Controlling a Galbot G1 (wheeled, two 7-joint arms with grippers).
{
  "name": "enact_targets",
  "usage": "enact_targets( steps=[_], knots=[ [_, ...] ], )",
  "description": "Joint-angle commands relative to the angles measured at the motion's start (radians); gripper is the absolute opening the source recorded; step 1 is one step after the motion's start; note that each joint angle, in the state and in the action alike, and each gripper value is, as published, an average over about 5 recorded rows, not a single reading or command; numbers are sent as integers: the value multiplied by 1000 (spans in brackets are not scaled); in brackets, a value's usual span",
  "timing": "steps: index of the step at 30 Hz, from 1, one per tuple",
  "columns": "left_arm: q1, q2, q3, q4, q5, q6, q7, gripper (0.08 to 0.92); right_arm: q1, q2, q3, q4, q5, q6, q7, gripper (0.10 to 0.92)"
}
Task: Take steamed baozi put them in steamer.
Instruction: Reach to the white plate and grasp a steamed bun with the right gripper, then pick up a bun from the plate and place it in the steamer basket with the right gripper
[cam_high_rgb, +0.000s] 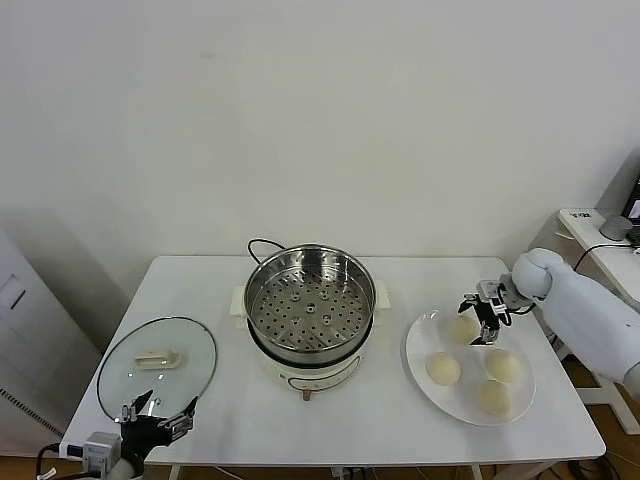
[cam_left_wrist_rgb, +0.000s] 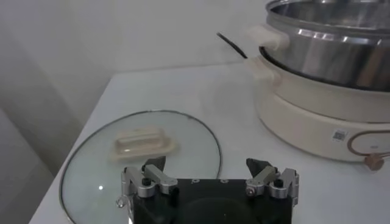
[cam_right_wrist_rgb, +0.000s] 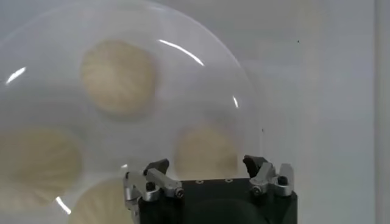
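With the right claw (cam_high_rgb: 479, 318) held partly open over the far steamed baozi (cam_high_rgb: 463, 327) on the plate (cam_high_rgb: 420, 352), a soft, easily dented bun is judged best pinched lightly across its sides.

Right tool (cam_high_rgb: 480, 321) lowered, jaws apart, left tool (cam_high_rgb: 158, 418) parked, jaws spread

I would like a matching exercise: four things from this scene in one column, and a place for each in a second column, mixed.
Things:
1. glass lid
2. steamer
3. baozi
4. right hand

Places:
A. on the white plate
B. table middle
C. above the plate's far bun
D. flat on the table, near the left hand

Pairs: 1-D, 2-B, 3-A, 4-C
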Motion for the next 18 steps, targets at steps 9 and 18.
enact_targets(
  steps=[9, 18],
  knots=[
    [6, -3, -3, -14, -2, 3, -2, 823, 39, 8, -26, 10, 1, 0, -13, 461],
    [6, -6, -3, -20, -2, 8, -3, 823, 409, -85, -314, 241, 234, 75, -47, 458]
  ],
)
